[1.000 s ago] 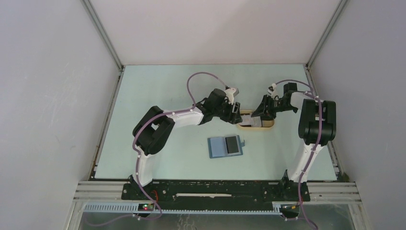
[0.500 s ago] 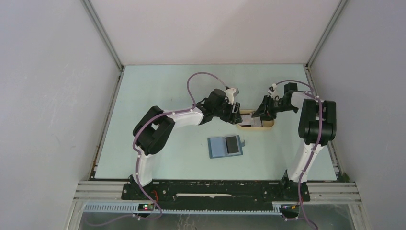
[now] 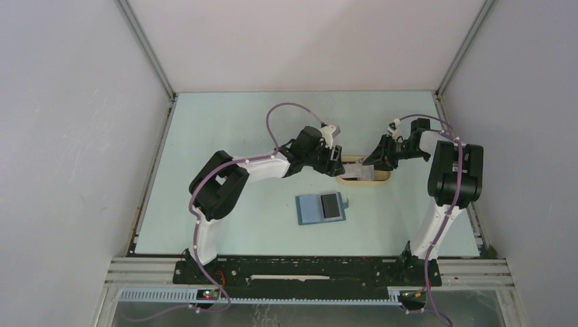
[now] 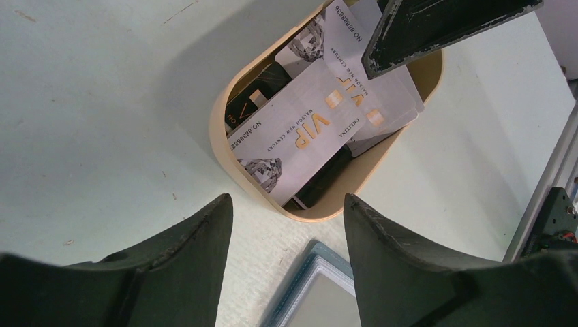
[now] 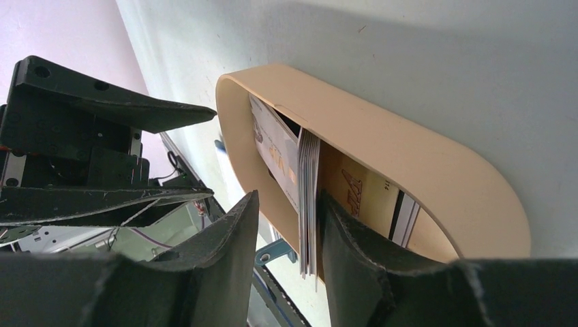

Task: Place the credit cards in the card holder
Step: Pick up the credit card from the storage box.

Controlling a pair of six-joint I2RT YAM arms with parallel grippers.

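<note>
The right hand (image 5: pixel 290 201) stands partly open astride the credit cards (image 4: pixel 307 129) stacked in the beige tray (image 4: pixel 219 129), one finger against them, the other apart. The left hand (image 4: pixel 286 204) hovers open and empty at the tray's end. The card holder (image 3: pixel 322 208) lies open on the bench (image 3: pixel 238 136), apart from the tray
</note>
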